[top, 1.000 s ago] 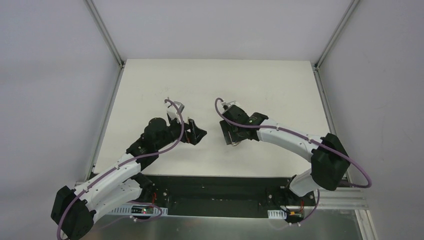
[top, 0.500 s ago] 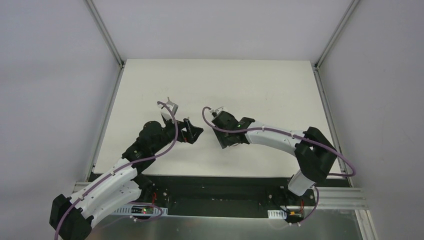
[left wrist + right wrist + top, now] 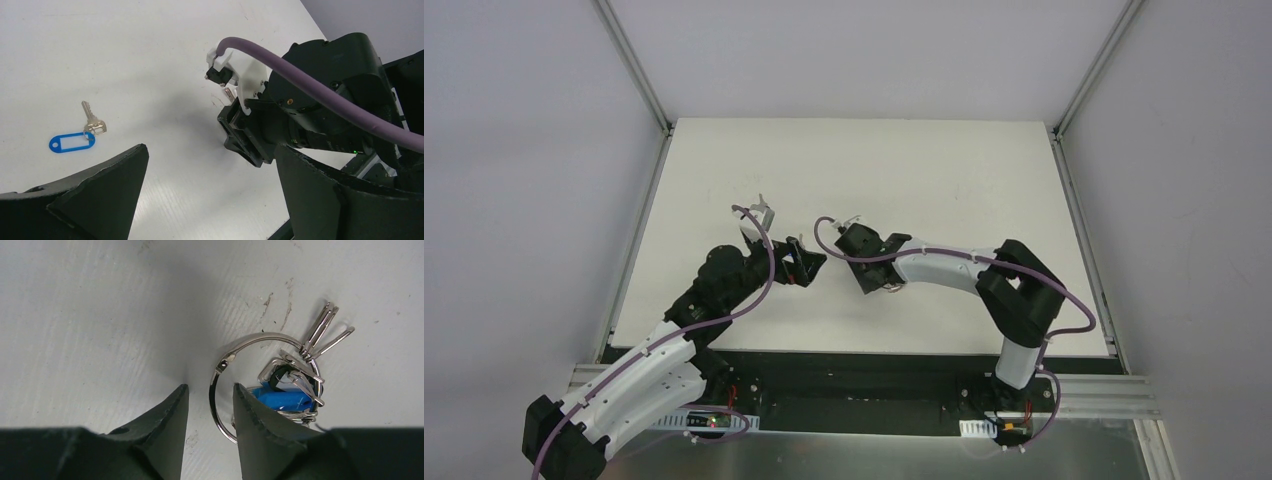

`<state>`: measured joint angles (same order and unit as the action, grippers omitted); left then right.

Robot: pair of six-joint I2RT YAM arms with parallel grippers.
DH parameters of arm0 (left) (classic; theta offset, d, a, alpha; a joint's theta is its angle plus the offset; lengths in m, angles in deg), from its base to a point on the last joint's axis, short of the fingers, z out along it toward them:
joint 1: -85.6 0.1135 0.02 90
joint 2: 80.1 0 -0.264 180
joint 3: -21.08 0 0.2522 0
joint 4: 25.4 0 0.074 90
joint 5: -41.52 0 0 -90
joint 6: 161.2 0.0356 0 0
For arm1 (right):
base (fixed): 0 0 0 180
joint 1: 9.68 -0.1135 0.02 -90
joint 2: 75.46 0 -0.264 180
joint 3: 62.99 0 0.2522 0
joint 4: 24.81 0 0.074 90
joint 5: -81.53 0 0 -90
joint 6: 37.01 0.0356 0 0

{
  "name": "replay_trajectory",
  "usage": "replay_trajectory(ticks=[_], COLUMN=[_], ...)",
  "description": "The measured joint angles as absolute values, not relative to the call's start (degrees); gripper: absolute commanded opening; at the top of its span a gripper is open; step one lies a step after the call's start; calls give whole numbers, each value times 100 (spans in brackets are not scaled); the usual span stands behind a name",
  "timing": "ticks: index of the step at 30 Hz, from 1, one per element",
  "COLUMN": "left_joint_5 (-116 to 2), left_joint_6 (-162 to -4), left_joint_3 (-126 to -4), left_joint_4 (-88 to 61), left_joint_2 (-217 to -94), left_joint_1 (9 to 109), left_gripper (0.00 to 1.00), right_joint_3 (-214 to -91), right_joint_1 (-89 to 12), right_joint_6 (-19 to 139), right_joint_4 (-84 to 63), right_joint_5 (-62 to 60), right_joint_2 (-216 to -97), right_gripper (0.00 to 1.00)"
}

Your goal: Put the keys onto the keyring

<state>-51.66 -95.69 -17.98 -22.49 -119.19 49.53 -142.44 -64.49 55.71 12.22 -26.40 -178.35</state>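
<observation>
In the right wrist view the silver keyring (image 3: 260,336) lies flat on the white table. Silver keys (image 3: 324,329) and a blue-headed key (image 3: 282,400) are bunched at its right side. My right gripper (image 3: 210,387) is low over the table, slightly open, its fingertips either side of the ring's left arc without pinching it. In the left wrist view another silver key (image 3: 92,122) with a blue tag (image 3: 72,142) lies on the table to the far left. My left gripper (image 3: 211,150) is wide open and empty, facing the right gripper (image 3: 250,145).
In the top view both grippers meet at the table's middle front, the left (image 3: 812,263) close to the right (image 3: 872,280). The table's near edge (image 3: 854,350) lies just in front of them. A purple cable (image 3: 310,82) loops over the right wrist.
The right arm has swung left, bringing its gripper closer to the left one. The left gripper has shifted slightly left and back.
</observation>
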Motion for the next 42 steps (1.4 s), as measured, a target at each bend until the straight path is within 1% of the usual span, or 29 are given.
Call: replay_trajectory(ticks=[3, 4, 5, 6, 7, 8, 14, 17, 19, 22, 26, 30, 37, 42], left_joint_5=[-5124, -5120, -5120, -5118, -5116, -5116, -5114, -5114, -5114, -5114, -5114, -5114, -5114, -5109], left_joint_6=[-9569, -9569, -9569, -9569, -9569, -9569, -9569, -9569, -9569, -9569, -9569, -9569, -9569, -9569], left_joint_3=[-1798, -1798, -1798, -1798, -1798, -1798, -1798, -1798, -1798, -1798, -1798, -1798, -1798, -1798], left_joint_4=[-2207, -2198, -2190, -2185, -2185, -2183, -2174, -2174, -2174, -2170, -2172, -2172, -2170, -2170], left_joint_2=[-11919, -11919, -11919, -11919, -11919, -11919, -11925, -11949, -11971, -11993, -11993, -11993, -11989, -11965], left_joint_1=[4953, 4953, 4953, 4953, 4953, 4953, 4953, 4953, 4953, 4953, 4953, 4953, 4953, 4953], left_gripper=[99, 99, 99, 99, 99, 99, 99, 99, 99, 99, 99, 99, 99, 99], right_joint_3=[-14262, -14264, -14264, -14264, -14264, -14264, -14213, -13945, -13704, -13396, -13239, -13127, -12996, -12869], right_joint_1=[-6423, -6414, -6407, -6399, -6396, -6396, -6370, -6355, -6322, -6228, -5986, -5686, -5474, -5454], right_joint_6=[5573, 5573, 5575, 5584, 5579, 5562, 5719, 5798, 5859, 5973, 6143, 6314, 6650, 7105], right_joint_4=[1198, 1187, 1187, 1183, 1183, 1185, 1139, 990, 973, 905, 713, 523, 363, -288], right_joint_5=[-2651, -2651, -2647, -2640, -2642, -2642, -2721, -2817, -2878, -2913, -2896, -2747, -2236, -1600], right_joint_2=[-17916, -17918, -17923, -17929, -17931, -17936, -17923, -17660, -17289, -16377, -15094, -14260, -14128, -14513], right_gripper=[38, 33, 25, 16, 3, 0, 0, 0, 0, 0, 0, 0, 0, 0])
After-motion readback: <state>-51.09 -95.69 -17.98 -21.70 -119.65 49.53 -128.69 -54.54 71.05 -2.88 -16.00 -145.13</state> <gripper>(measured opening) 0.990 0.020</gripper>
